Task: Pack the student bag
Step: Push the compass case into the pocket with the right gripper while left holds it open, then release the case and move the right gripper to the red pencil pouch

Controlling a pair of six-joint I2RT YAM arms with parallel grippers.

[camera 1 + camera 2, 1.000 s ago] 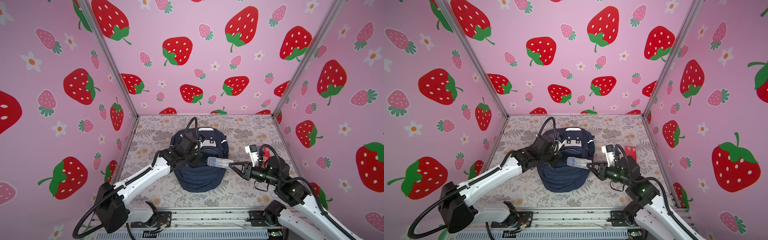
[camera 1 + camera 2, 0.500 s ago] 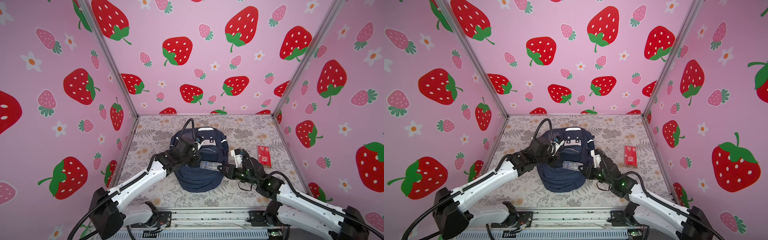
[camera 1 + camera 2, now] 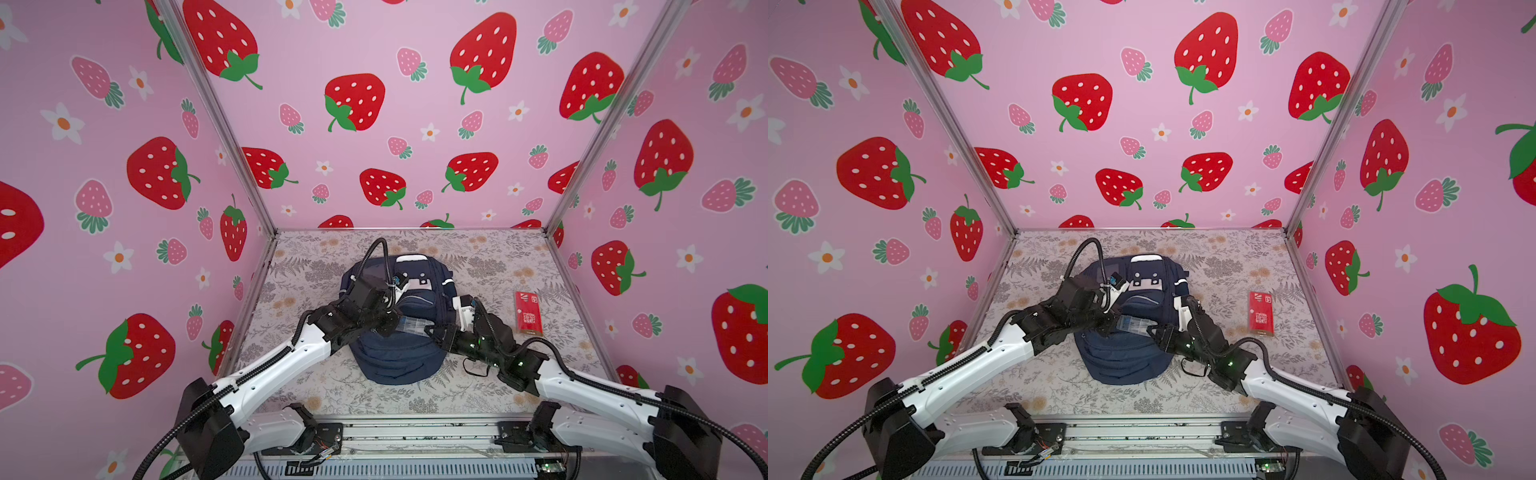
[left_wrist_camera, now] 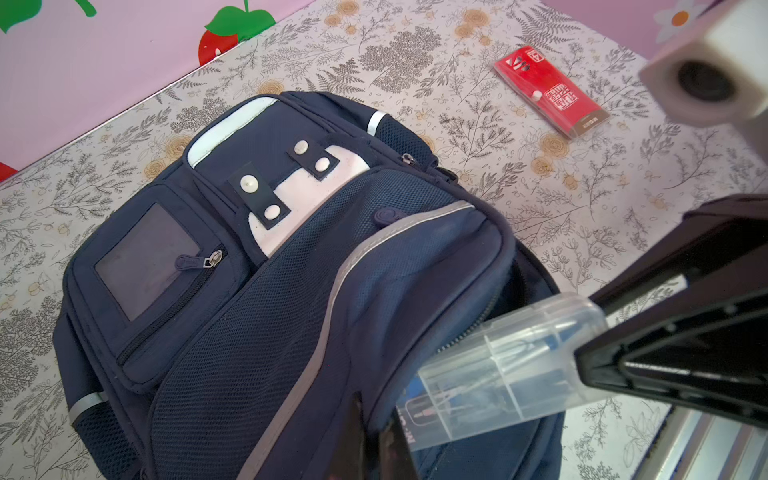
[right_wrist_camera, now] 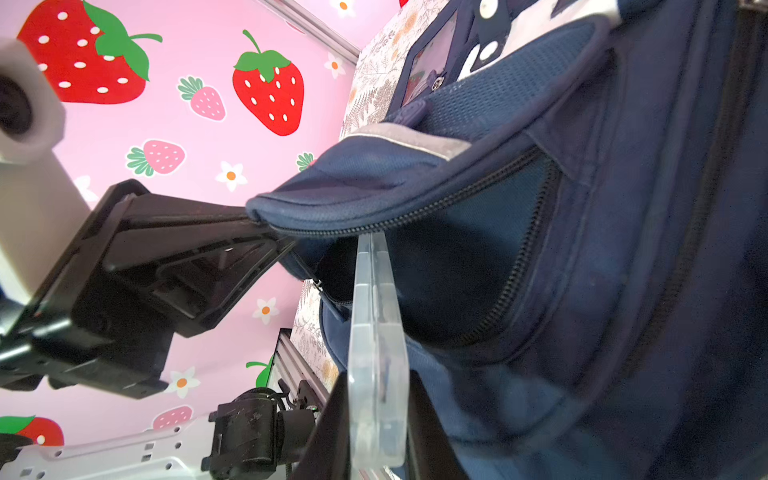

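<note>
Right in the middle of the tabletop [image 3: 478, 266], a big dark blue student bag [image 3: 399, 353] [image 3: 1125, 357], lying flat, white top patch toward 12 o'clock in both top views. At 3 o'clock from the bag and well apart from it, a flat red box [image 3: 528, 313] [image 3: 1261, 313] on the flowery cloth. Reaching in from 8 o'clock, the left gripper [image 3: 390, 328] [image 3: 1106, 326], its fingers [image 5: 199, 245] pinched tight on the edge of the pocket flap [image 4: 415, 266], holding it up off the bag with the zip mouth wide open below. Reaching in from 4 o'clock, the right gripper [image 3: 434, 332] [image 3: 1152, 330], its fingers [image 5: 328, 428] closed on one end of a clear case [image 3: 411, 326] [image 3: 1133, 324] [image 4: 498, 374] [image 5: 374, 324], one on each flat side. Inside the case, thin blue and see-through sticks, maybe pens, too blurry to name. Far end of the case right at the pocket mouth, just under the zip edge of the flap and just beside the left fingers. Hard to tell how far in.
</note>
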